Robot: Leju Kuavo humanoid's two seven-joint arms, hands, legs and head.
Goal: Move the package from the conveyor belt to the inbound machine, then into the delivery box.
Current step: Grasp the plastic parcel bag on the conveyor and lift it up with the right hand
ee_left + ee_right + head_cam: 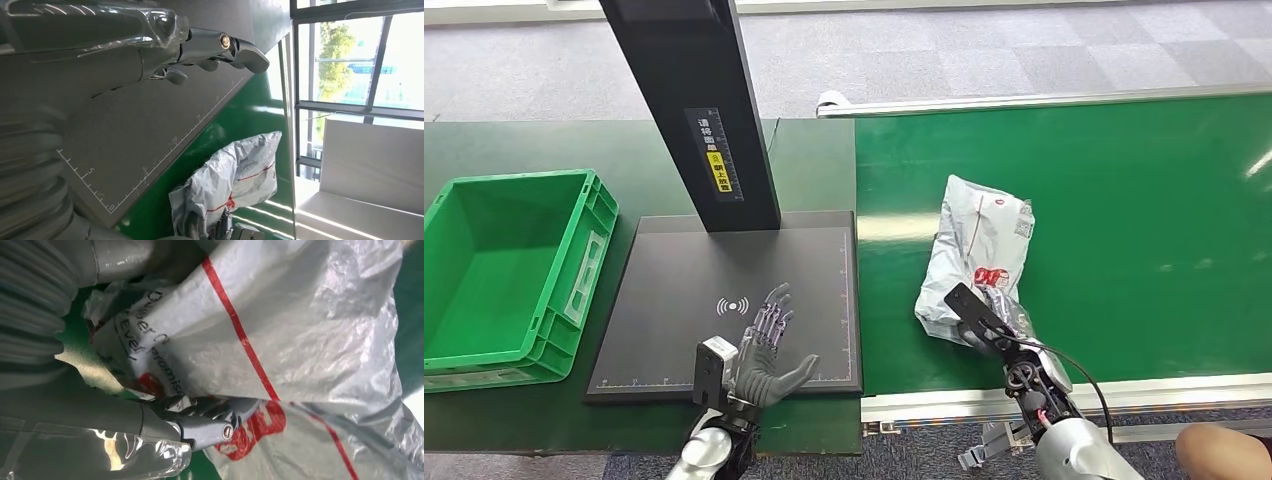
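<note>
Right hand [996, 335] is clamped on the near end of the package [979, 250]; soft, light, slippery film is judged best gathered there. Left hand [766, 352] is spread.

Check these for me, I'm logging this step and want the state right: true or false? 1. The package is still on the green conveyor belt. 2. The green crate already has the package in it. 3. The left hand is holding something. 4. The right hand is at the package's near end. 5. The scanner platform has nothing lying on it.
1. True: the package lies on the conveyor belt.
2. False: the green crate is empty.
3. False: the left hand is open, fingers spread above the inbound machine's dark platform.
4. True: the right hand has its fingers on the package's near end.
5. True: no item rests on the platform; only the left hand is over it.
</note>
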